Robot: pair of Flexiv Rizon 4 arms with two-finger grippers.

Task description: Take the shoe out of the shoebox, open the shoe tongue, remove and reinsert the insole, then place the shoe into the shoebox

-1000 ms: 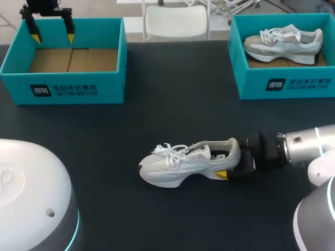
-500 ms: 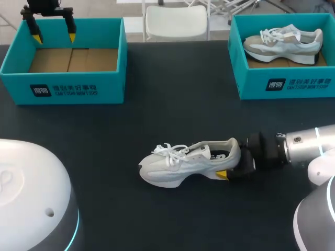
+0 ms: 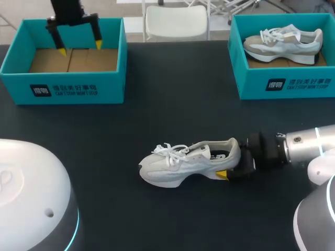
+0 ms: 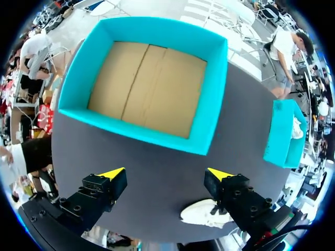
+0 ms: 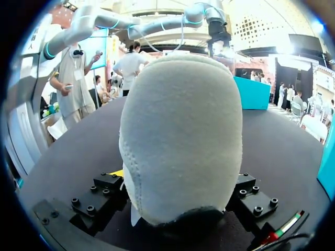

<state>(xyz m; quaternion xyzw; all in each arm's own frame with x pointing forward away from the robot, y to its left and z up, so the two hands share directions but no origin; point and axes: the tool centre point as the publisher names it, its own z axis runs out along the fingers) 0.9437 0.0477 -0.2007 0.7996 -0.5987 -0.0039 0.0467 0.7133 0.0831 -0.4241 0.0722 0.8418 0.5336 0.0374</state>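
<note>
right jaws pinch shoe (image 5: 180, 130) heel between them; left jaws spread, box (image 4: 215, 89) ahead; shoe likely light, upper soft, heel stiff: heel's the firm hold

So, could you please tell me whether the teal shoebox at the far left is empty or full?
Empty: the teal cardboard shoebox shows only its bare brown floor; the white sneaker lies out on the black table.
</note>
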